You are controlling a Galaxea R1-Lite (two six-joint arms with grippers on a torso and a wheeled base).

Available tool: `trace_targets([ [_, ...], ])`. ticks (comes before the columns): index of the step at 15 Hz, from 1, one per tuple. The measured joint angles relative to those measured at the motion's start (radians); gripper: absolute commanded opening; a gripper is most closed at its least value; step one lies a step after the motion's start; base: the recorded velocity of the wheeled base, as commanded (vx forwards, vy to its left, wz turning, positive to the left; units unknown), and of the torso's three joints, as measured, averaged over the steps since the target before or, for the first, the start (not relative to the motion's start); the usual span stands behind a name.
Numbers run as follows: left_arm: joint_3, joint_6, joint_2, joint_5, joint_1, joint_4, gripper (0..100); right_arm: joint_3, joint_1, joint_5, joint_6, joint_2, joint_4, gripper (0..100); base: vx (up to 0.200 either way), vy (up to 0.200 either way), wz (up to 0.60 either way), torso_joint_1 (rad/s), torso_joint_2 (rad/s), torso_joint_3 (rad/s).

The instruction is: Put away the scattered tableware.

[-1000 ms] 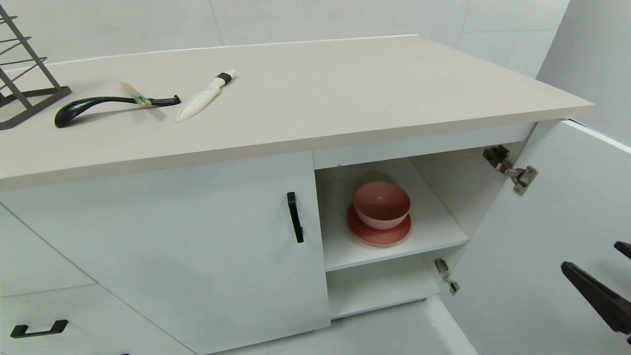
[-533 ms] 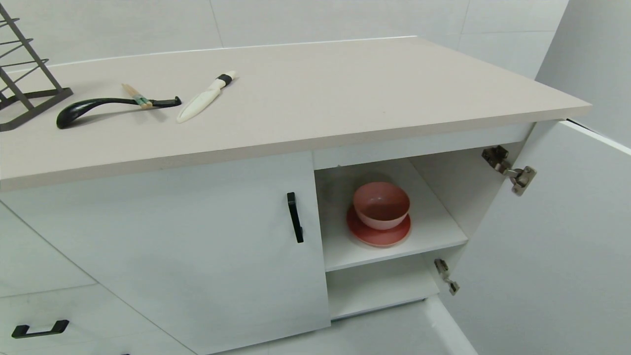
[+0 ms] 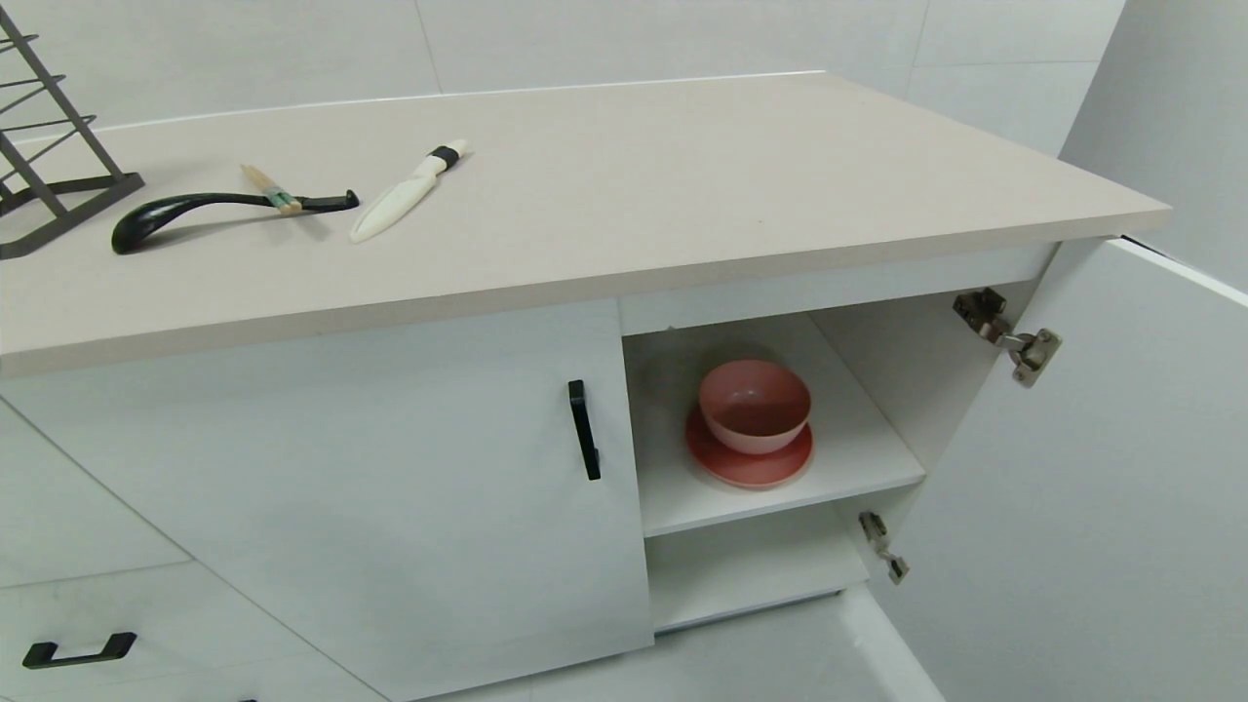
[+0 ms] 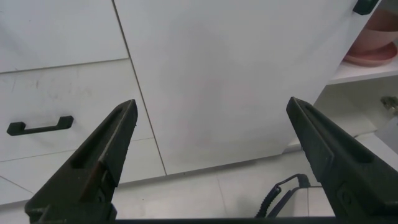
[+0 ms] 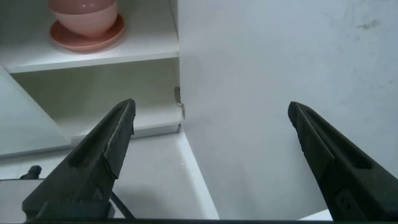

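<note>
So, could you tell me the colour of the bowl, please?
The bowl is pink, best in head view.

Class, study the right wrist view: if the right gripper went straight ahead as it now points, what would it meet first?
Probably the inner face of the open door, just beside its lower hinge. The right gripper is open; depth is unclear.

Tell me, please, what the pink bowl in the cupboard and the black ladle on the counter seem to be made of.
The pink bowl looks like matte plastic or melamine: even colour, dull sheen, no glare. The black ladle looks glossy, plastic or lacquered wood perhaps: pale highlights run along its curved handle.
</note>
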Motion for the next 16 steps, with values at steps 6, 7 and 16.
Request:
trace_targets([
  [6, 0.0, 0.036, 0.0, 0.0, 0.001, 0.001, 100, 0.0, -0.013, 0.0, 0.005, -0.01, 0.001, 100, -0.2, 0.0, 0.0, 0.006, 0.0, 0.002],
  [7, 0.0, 0.036, 0.0, 0.0, 0.0, 0.002, 100, 0.0, -0.013, 0.0, 0.005, -0.011, 0.002, 100, -0.2, 0.0, 0.0, 0.002, 0.0, 0.002],
  [16, 0.0, 0.028, 0.0, 0.003, 0.0, 0.002, 100, 0.0, 0.021, 0.005, 0.026, -0.069, 0.002, 100, -0.111, -0.044, 0.0, 0.0, 0.0, 0.0],
])
